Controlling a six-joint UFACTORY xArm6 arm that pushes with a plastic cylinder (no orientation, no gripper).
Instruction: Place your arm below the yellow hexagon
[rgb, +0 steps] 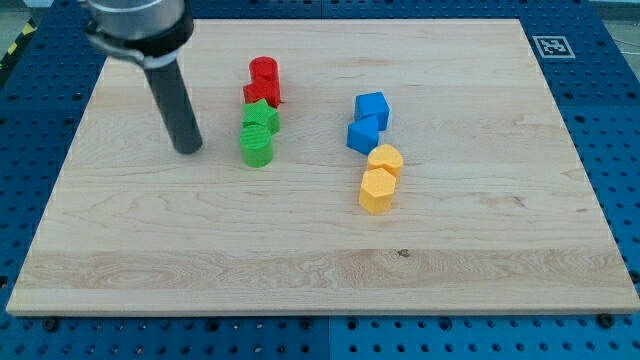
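The yellow hexagon (377, 191) lies right of the board's middle, touching a second, rounder yellow block (385, 160) just above it. My tip (188, 148) rests on the board far to the view's left of both, slightly higher than the hexagon. The dark rod rises from it to the top left corner. Between the tip and the yellow blocks stands a column of green and red blocks.
Two green blocks, a star (260, 118) and a rounder one (256, 146), sit right of the tip. Two red blocks (263, 80) are above them. A blue cube and a blue triangle sit above the yellow blocks. The blue table has a marker tag (552, 46) at the top right.
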